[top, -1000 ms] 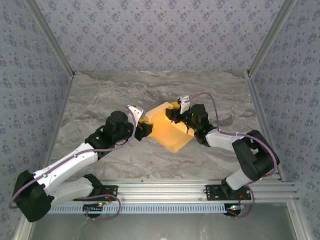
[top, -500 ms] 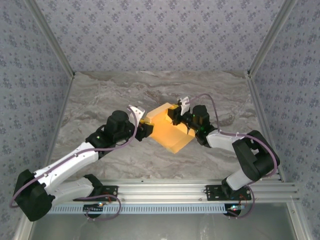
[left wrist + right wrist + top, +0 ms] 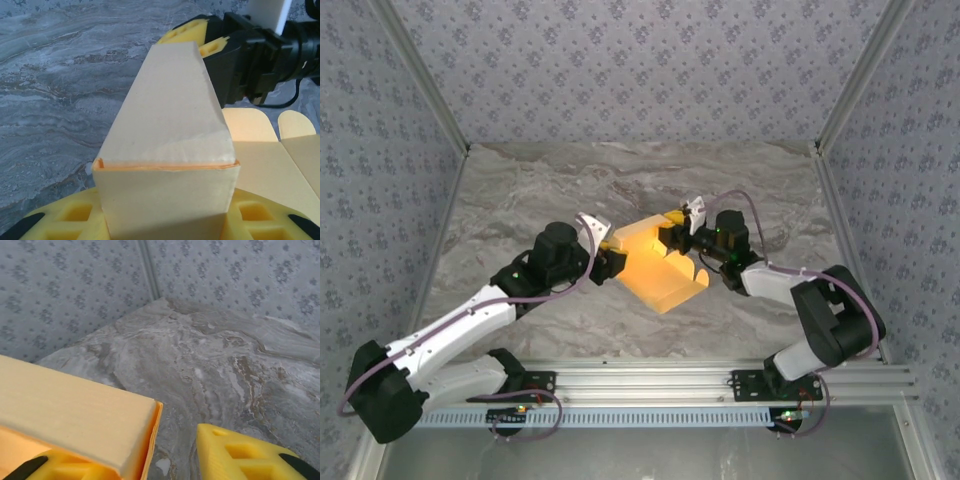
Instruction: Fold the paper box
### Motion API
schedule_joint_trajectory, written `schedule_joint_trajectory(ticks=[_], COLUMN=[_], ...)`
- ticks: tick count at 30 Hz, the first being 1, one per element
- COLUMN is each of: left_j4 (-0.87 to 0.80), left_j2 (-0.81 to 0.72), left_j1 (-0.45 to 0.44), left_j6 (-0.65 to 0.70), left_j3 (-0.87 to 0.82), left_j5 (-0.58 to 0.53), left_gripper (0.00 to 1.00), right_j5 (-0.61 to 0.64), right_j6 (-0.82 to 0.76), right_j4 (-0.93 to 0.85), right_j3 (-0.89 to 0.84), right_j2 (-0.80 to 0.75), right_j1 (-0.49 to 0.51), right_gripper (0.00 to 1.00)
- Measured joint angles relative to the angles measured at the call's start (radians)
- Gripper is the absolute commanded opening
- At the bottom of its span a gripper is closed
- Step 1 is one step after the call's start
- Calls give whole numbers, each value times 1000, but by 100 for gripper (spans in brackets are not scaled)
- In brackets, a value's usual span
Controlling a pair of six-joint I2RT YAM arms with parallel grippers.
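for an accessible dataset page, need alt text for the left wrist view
A folded-up wall of the yellow-orange paper box rises in the centre, pinched between the left gripper's yellow fingers at the bottom. The right gripper is at its far end, and flat flaps show to the right, held above the grey marbled table.

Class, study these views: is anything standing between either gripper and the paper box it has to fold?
Nothing visible does. The left gripper is closed on one end of the paper box. The right gripper is at the opposite end, open, with the card against one of its fingers.
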Motion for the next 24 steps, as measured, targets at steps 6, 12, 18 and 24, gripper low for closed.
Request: schedule_joint_trajectory(ticks=[6,12,18,24], left_j4=[-57,-59,-115,-145], left_j2=[-61,-103,-116,-116], left_j1=[29,94,107,108], left_j6=[36,135,335,469], left_j3=[1,1,10,23], left_j5=[3,101,272,357], left_gripper=[34,31,31,31], right_j5=[-353,-526,-470,-488], right_j6=[-266,-659,-841,-1031], right_j4=[-310,-747,-937,-1219], right_j3=[54,208,271,376], right_j2=[-118,-130,-150,-134], right_j1=[-92,-113,-145,-113], right_gripper=[63,66,68,69])
